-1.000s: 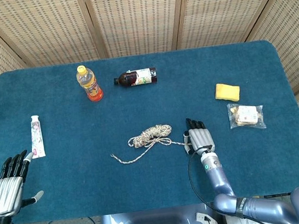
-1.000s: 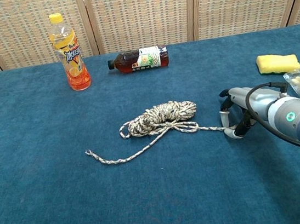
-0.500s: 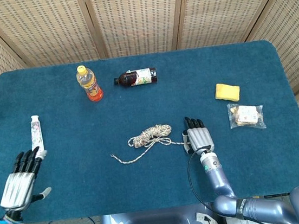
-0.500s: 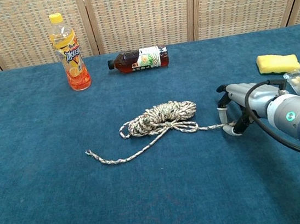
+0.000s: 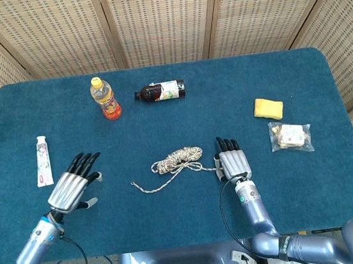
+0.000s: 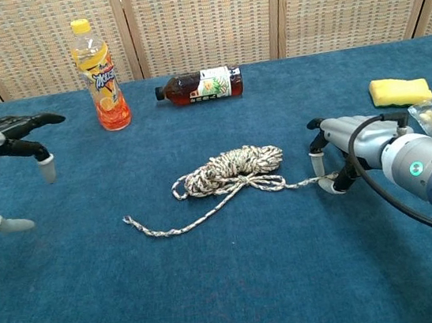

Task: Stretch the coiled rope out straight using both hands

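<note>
Swung in from the table's near left corner over the last second: left hand (image 5: 74, 186), now past the toothpaste tube (image 5: 42, 161) and hovering over the blue table (image 5: 299, 78) with fingers spread apart and nothing in them. Hardly shifted meanwhile: right hand (image 6: 340, 147), planted at the right tail of the rope (image 6: 233, 169), fingers curled down around that strand's end and apparently pinching it, though contact is partly hidden in both views. Still bundled at table centre, with 1 loose tail trailing left toward the open hand but well apart from it. Means only 1 end looks secured; next likely calls for reaching to that left tail before any pulling apart.
</note>
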`<state>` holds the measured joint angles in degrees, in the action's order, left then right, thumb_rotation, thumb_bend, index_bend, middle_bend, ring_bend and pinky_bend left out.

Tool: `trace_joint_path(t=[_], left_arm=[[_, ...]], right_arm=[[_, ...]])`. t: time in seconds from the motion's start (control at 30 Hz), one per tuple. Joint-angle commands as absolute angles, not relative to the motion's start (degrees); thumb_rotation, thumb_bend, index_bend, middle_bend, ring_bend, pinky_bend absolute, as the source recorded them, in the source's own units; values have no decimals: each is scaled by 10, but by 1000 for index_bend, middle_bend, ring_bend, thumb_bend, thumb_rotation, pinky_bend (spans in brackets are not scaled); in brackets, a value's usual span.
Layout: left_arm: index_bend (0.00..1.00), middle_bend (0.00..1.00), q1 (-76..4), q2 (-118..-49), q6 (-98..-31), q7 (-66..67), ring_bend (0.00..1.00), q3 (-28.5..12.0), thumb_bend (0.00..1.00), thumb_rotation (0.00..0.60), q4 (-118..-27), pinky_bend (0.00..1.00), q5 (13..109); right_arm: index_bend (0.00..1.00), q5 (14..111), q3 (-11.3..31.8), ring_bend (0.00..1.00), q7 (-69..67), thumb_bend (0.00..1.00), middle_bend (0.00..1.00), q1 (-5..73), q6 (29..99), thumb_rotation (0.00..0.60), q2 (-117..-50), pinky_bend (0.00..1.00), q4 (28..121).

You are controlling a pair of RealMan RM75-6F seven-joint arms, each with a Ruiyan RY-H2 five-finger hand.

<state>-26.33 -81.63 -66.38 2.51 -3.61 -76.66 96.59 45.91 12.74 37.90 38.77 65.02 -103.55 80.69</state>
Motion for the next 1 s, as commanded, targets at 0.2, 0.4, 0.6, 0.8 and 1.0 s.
trace_joint_path(t=[0.2,0.4,0.6,0.8,1.0], left_arm=[[519,0,-333,-875,-606,-2,0,-31,275,600,-703,0,986],[522,0,-361,-906,-582,2,0,-28,301,600,-676,0,978],[529,0,-385,-935,-552,16,0,-30,304,600,-660,0,965],[535,0,-401,-957,-534,38,0,-31,317,600,-651,0,950],[535,0,-413,-967,-509,58,0,-29,318,600,-648,0,935]], right_arm=[[647,465,125,0,378,444,0,388,653,600,-1043,0,802],[647,463,127,0,377,445,0,388,649,600,-1047,0,795],[648,458,126,0,380,446,0,389,643,600,-1051,0,787],[652,455,127,0,380,445,0,391,636,600,-1053,0,782],[653,454,128,0,377,445,0,391,632,600,-1054,0,777]])
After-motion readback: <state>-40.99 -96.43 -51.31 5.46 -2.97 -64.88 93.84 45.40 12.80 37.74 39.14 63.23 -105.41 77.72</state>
